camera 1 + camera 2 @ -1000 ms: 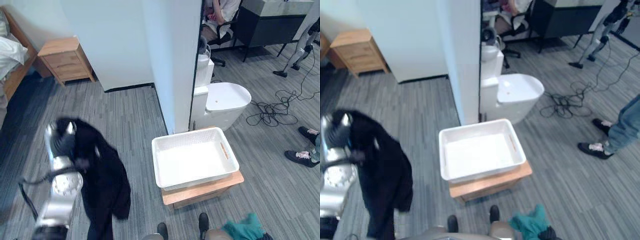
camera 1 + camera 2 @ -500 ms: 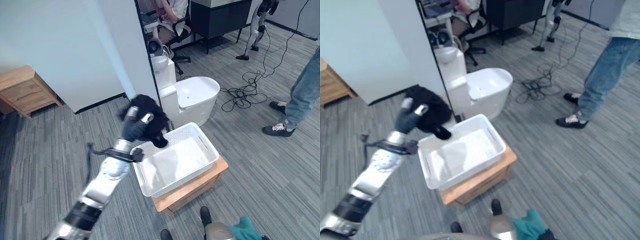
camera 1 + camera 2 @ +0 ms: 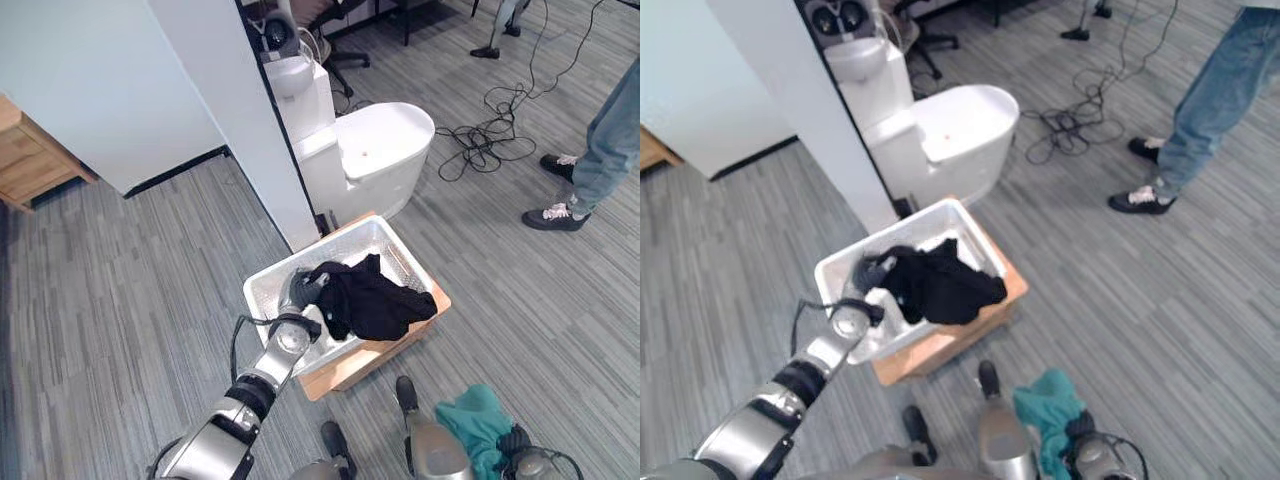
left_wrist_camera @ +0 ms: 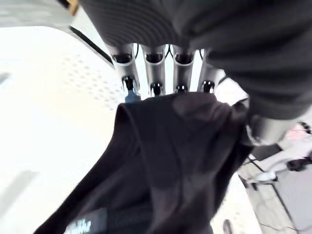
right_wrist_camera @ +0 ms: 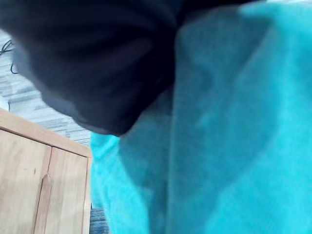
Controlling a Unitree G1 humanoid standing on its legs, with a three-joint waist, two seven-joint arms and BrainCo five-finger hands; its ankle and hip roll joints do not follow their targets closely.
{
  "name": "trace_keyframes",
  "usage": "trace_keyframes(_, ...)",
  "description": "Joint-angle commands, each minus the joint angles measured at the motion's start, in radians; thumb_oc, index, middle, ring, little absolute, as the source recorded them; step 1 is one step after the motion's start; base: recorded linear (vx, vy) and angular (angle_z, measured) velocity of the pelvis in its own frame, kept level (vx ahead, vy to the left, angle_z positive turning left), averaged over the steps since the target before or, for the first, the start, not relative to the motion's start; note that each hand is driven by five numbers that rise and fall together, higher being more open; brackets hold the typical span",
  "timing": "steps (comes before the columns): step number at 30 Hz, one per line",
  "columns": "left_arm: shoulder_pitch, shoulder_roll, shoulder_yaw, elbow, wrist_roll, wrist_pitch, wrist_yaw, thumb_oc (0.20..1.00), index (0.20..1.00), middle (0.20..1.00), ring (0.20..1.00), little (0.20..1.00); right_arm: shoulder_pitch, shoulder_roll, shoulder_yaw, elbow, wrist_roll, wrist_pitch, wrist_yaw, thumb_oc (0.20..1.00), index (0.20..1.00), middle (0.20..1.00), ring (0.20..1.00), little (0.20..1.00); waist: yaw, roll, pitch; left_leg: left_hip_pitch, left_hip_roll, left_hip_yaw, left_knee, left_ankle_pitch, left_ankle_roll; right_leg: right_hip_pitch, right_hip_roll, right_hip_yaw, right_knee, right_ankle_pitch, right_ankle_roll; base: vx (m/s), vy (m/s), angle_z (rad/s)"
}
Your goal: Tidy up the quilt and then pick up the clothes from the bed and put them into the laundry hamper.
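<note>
1 black cloth garment [image 3: 368,300] lies heaped in the white perforated plastic hamper [image 3: 267,296], spilling over its near rim, on a low wooden stand [image 3: 366,362]. Left hand [image 3: 299,289], at the hamper's left end, fingers curled on the cloth. Release fully, lift clear without dragging fabric. Right hand [image 3: 522,459] clasps a teal cloth garment [image 3: 478,421], next for the hamper.

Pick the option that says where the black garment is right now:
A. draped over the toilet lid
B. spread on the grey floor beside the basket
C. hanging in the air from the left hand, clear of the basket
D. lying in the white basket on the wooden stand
D: the black garment lies inside the white basket, one edge spilling over the near rim, with the left hand in the basket at its end.
</note>
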Motion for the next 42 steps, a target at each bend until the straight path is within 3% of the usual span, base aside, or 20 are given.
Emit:
trace_keyframes(1,-0.118,0.054,0.07,0.014,-0.12,-0.046,0.057,1.0,1.0,1.0,1.0,1.0,-0.034,-0.026,0.028,-0.023,-0.019,-0.011,-0.031,0.2,0.2,0.2,0.2,0.2,-0.005,-0.053,0.023,0.008,0.095,-0.011,0.004,-0.02,-0.087,0.085,-0.047,0.004,0.0,-0.17,0.074,0.0,0.0,0.0)
trace_keyframes(2,-0.092,0.076,0.114,0.026,-0.207,-0.066,0.036,1.0,1.0,1.0,1.0,1.0,-0.012,-0.08,0.022,-0.147,-0.054,-0.019,-0.032,0.2,0.2,0.2,0.2,0.2,-0.01,-0.059,0.022,0.017,0.099,-0.006,0.004,-0.02,-0.091,0.092,-0.045,0.003,0.0,-0.172,0.073,0.03,-0.002,-0.06)
trace_keyframes(4,0.011,0.118,0.175,-0.031,-0.25,-0.095,0.001,1.0,1.0,1.0,1.0,1.0,0.061,-0.182,-0.038,-0.371,-0.087,-0.045,-0.026,0.2,0.2,0.2,0.2,0.2,-0.011,-0.065,0.016,0.045,0.104,-0.004,0.004,-0.03,-0.093,0.117,-0.043,0.002,0.0,-0.185,0.071,0.07,0.008,-0.06)
trace_keyframes(7,0.097,0.138,0.215,-0.05,-0.26,-0.1,-0.032,1.0,1.0,1.0,1.0,1.0,0.084,-0.249,-0.088,-0.483,-0.109,-0.059,-0.02,0.2,0.2,0.2,0.2,0.2,-0.003,-0.066,0.002,0.059,0.108,-0.002,0.004,-0.034,-0.094,0.132,-0.039,0.0,0.0,-0.19,0.067,0.06,0.006,-0.03)
trace_keyframes(8,0.173,0.163,0.252,-0.062,-0.249,-0.097,-0.062,1.0,1.0,1.0,1.0,1.0,0.104,-0.326,-0.154,-0.62,-0.134,-0.071,-0.007,0.2,0.2,0.2,0.2,0.2,0.003,-0.069,-0.006,0.082,0.108,-0.004,0.004,-0.042,-0.094,0.158,-0.041,-0.006,0.0,-0.198,0.066,0.06,0.029,0.02)
trace_keyframes(10,0.249,0.169,0.281,-0.086,-0.217,-0.096,-0.072,1.0,1.0,1.0,1.0,1.0,0.114,-0.394,-0.196,-0.726,-0.179,-0.082,0.002,0.2,0.2,0.2,0.2,0.2,0.016,-0.071,-0.019,0.094,0.109,-0.008,0.004,-0.045,-0.093,0.172,-0.04,-0.009,0.0,-0.2,0.064,0.03,0.014,0.0)
trace_keyframes(14,0.336,0.156,0.318,-0.062,-0.194,-0.091,-0.078,1.0,1.0,1.0,1.0,1.0,0.08,-0.459,-0.211,-0.897,-0.216,-0.115,0.015,0.2,0.2,0.2,0.2,0.2,0.043,-0.077,-0.03,0.108,0.11,-0.019,0.004,-0.05,-0.091,0.195,-0.04,-0.021,0.0,-0.207,0.061,0.02,0.007,0.08)
trace_keyframes(17,0.426,0.15,0.329,-0.019,-0.153,-0.077,-0.092,1.0,1.0,1.0,1.0,1.0,-0.064,-0.523,-0.127,-1.018,-0.238,-0.149,0.046,0.2,0.2,0.2,0.2,0.2,0.095,-0.086,-0.041,0.118,0.11,-0.04,0.004,-0.052,-0.09,0.22,-0.04,-0.044,0.0,-0.216,0.055,-0.01,-0.005,0.12)
trace_keyframes(18,0.426,0.15,0.329,-0.019,-0.153,-0.077,-0.092,1.0,1.0,1.0,1.0,1.0,-0.064,-0.523,-0.127,-1.017,-0.238,-0.149,0.046,0.2,0.2,0.2,0.2,0.2,0.095,-0.086,-0.042,0.117,0.11,-0.041,0.004,-0.052,-0.09,0.219,-0.04,-0.044,0.0,-0.216,0.055,-0.02,-0.001,0.22)
trace_keyframes(20,0.468,0.132,0.327,0.059,-0.162,-0.061,-0.087,1.0,1.0,1.0,1.0,1.0,-0.237,-0.515,-0.015,-1.048,-0.218,-0.152,0.06,0.2,0.2,0.2,0.2,0.2,0.141,-0.091,-0.046,0.116,0.109,-0.057,0.004,-0.05,-0.088,0.228,-0.042,-0.059,0.0,-0.219,0.051,-0.02,0.001,0.18)
trace_keyframes(24,0.488,0.105,0.313,0.188,-0.155,-0.029,-0.09,1.0,1.0,1.0,1.0,1.0,-0.431,-0.481,0.109,-1.018,-0.208,-0.142,0.06,0.2,0.2,0.2,0.2,0.2,0.17,-0.096,-0.047,0.108,0.107,-0.074,0.004,-0.046,-0.087,0.233,-0.046,-0.075,0.0,-0.22,0.049,-0.02,0.018,0.29)
trace_keyframes(25,0.49,0.098,0.287,0.269,-0.121,-0.008,-0.096,1.0,1.0,1.0,1.0,1.0,-0.502,-0.474,0.153,-1.002,-0.223,-0.132,0.065,0.2,0.2,0.2,0.2,0.2,0.183,-0.099,-0.047,0.111,0.106,-0.08,0.004,-0.049,-0.086,0.239,-0.048,-0.081,0.0,-0.223,0.049,-0.01,0.054,0.28)
trace_keyframes(26,0.498,0.081,0.204,0.415,0.017,0.025,-0.109,1.0,1.0,1.0,1.0,1.0,-0.672,-0.423,0.256,-0.966,-0.239,-0.126,0.072,0.2,0.2,0.2,0.2,0.2,0.199,-0.103,-0.051,0.099,0.104,-0.088,0.004,-0.045,-0.086,0.232,-0.051,-0.087,0.0,-0.219,0.049,-0.01,0.065,0.32)
trace_keyframes(27,0.503,0.075,0.189,0.438,0.038,0.032,-0.112,1.0,1.0,1.0,1.0,1.0,-0.707,-0.407,0.281,-0.954,-0.242,-0.126,0.072,0.2,0.2,0.2,0.2,0.2,0.206,-0.105,-0.052,0.096,0.103,-0.089,0.004,-0.044,-0.086,0.231,-0.052,-0.089,0.0,-0.218,0.05,-0.01,0.052,0.33)
trace_keyframes(35,0.523,0.05,0.138,0.486,0.095,0.045,-0.108,1.0,1.0,1.0,1.0,1.0,-0.902,-0.271,0.448,-0.77,-0.278,-0.107,0.096,0.2,0.2,0.2,0.2,0.2,0.259,-0.111,-0.023,0.046,0.095,-0.131,0.004,-0.028,-0.087,0.209,-0.06,-0.122,0.0,-0.213,0.052,-0.04,0.018,0.17)
trace_keyframes(38,0.511,0.05,0.121,0.483,0.095,0.041,-0.097,1.0,1.0,1.0,1.0,1.0,-0.94,-0.217,0.493,-0.647,-0.313,-0.096,0.093,0.2,0.2,0.2,0.2,0.2,0.281,-0.11,-0.005,0.017,0.092,-0.152,0.004,-0.018,-0.091,0.196,-0.063,-0.14,0.0,-0.211,0.054,-0.07,0.007,0.2)
trace_keyframes(39,0.482,0.054,0.097,0.474,0.094,0.034,-0.087,1.0,1.0,1.0,1.0,1.0,-0.96,-0.181,0.523,-0.508,-0.355,-0.071,0.081,0.2,0.2,0.2,0.2,0.2,0.301,-0.105,0.012,-0.007,0.091,-0.166,0.004,-0.009,-0.095,0.181,-0.064,-0.153,0.0,-0.208,0.056,-0.07,0.012,0.23)
trace_keyframes(42,0.455,0.05,0.071,0.459,0.093,0.027,-0.077,1.0,1.0,1.0,1.0,1.0,-0.959,-0.138,0.529,-0.356,-0.398,-0.038,0.056,0.2,0.2,0.2,0.2,0.2,0.309,-0.099,0.019,-0.026,0.088,-0.179,0.004,-0.005,-0.098,0.17,-0.065,-0.164,0.0,-0.206,0.057,-0.04,0.02,0.2)
